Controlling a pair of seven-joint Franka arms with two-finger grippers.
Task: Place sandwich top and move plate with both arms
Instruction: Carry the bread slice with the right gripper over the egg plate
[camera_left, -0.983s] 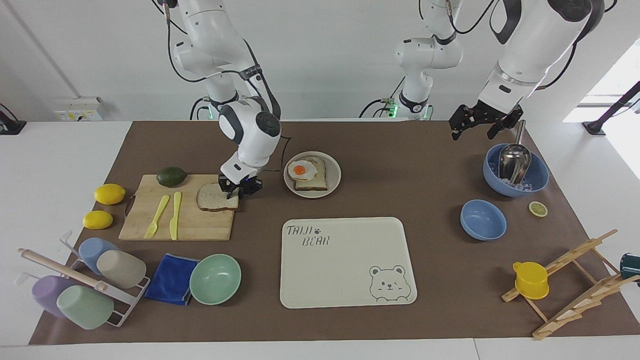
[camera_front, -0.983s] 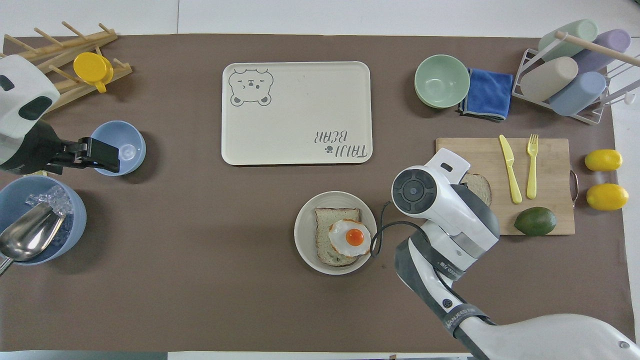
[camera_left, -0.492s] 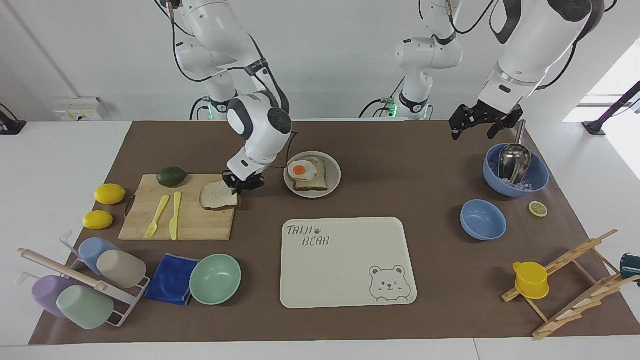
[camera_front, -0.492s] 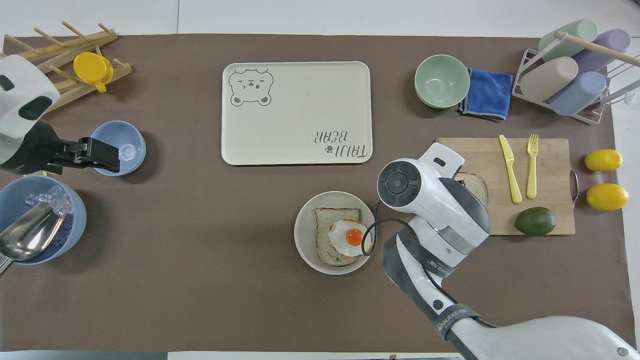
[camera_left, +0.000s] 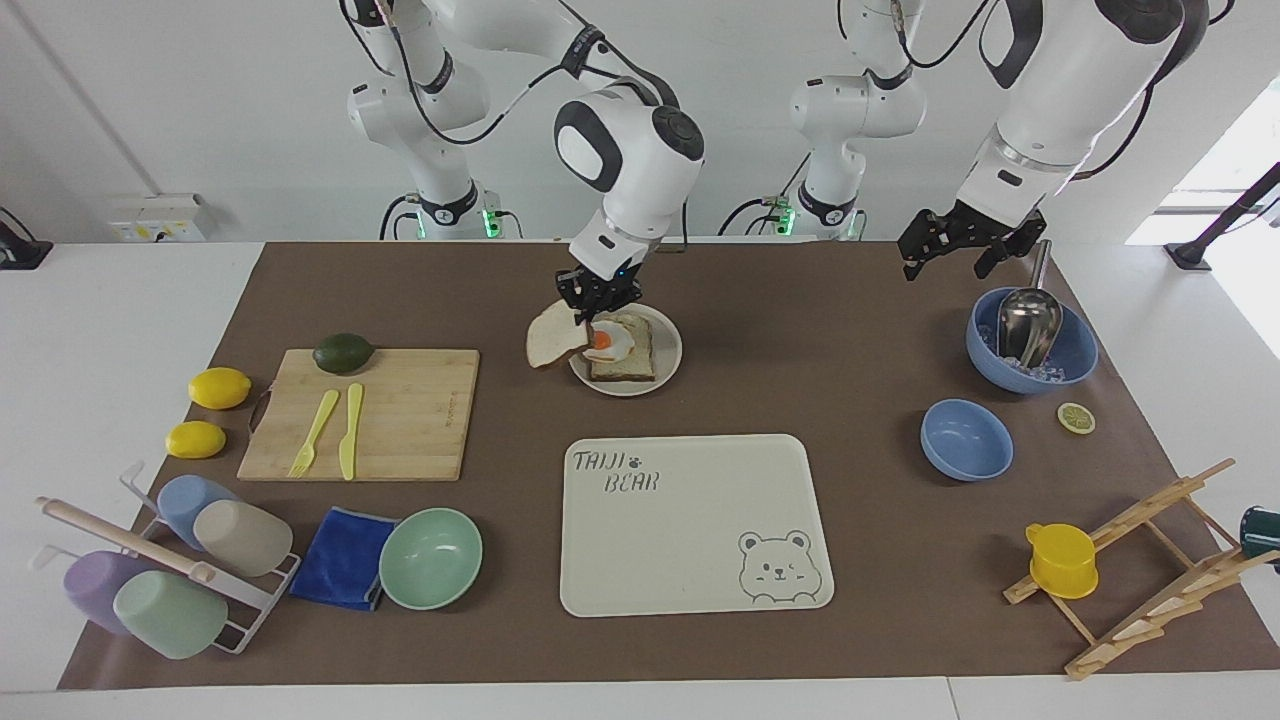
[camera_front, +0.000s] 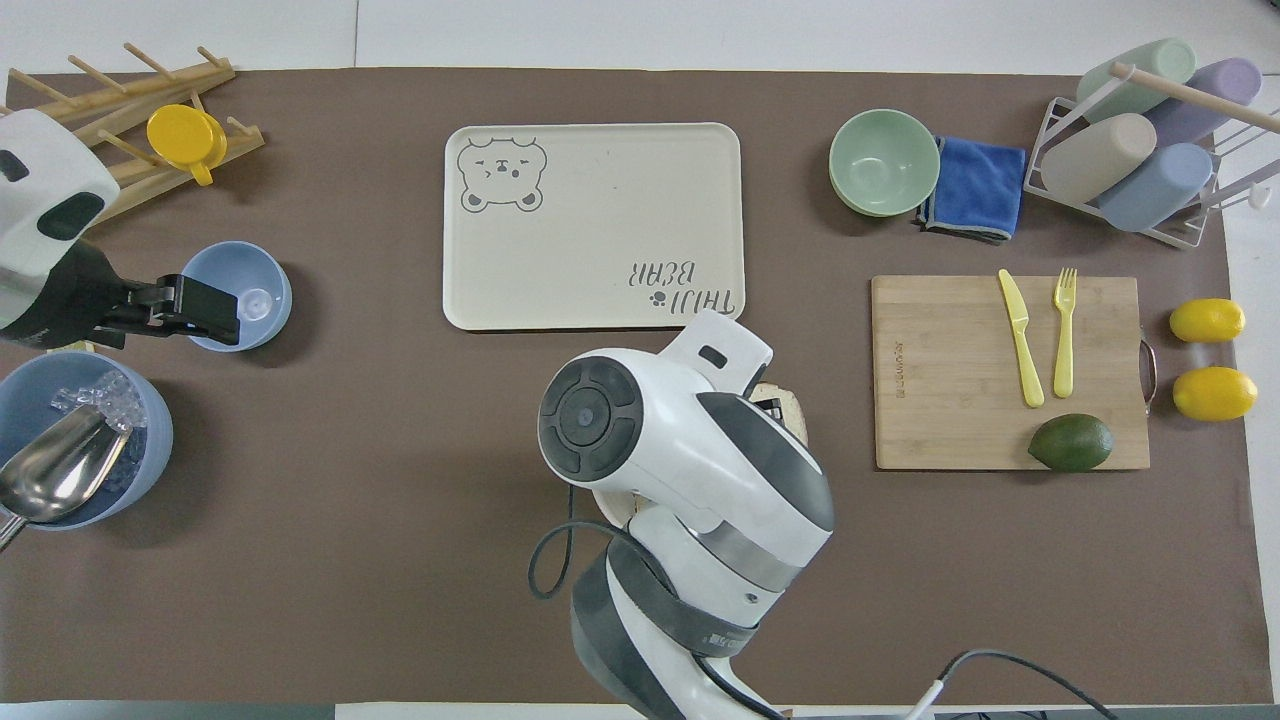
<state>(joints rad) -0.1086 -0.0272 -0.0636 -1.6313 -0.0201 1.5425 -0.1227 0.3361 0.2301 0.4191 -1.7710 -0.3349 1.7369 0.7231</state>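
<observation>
A: Where is the sandwich top (camera_left: 553, 344) right now?

B: Up in the air, pinched at its edge by the right gripper (camera_left: 597, 300). The slice hangs tilted, over the rim of the plate (camera_left: 668, 368) on the side toward the right arm's end of the counter (camera_left: 860, 560). From overhead the arm's wrist hides nearly all of it — only a sliver of crust (camera_front: 796, 415) shows.

A: And what is on the plate?

B: A bread slice (camera_left: 630, 358) with a fried egg (camera_left: 603, 341) on top. The plate sits nearer to the robots than the bear tray (camera_left: 690, 520), beside the cutting board (camera_left: 400, 420).

A: What lies on the board?

B: A yellow fork (camera_left: 314, 432), a yellow knife (camera_left: 350, 430) and an avocado (camera_left: 343, 352) at its edge nearest the robots.

A: What about the other arm?

B: It waits. The left gripper (camera_left: 958, 245) hovers with its fingers spread and nothing between them, above the counter just beside the large blue bowl (camera_left: 1075, 360) that holds ice and a metal scoop (camera_left: 1026, 320). A smaller blue bowl (camera_left: 965, 440) sits farther from the robots than that one.
</observation>
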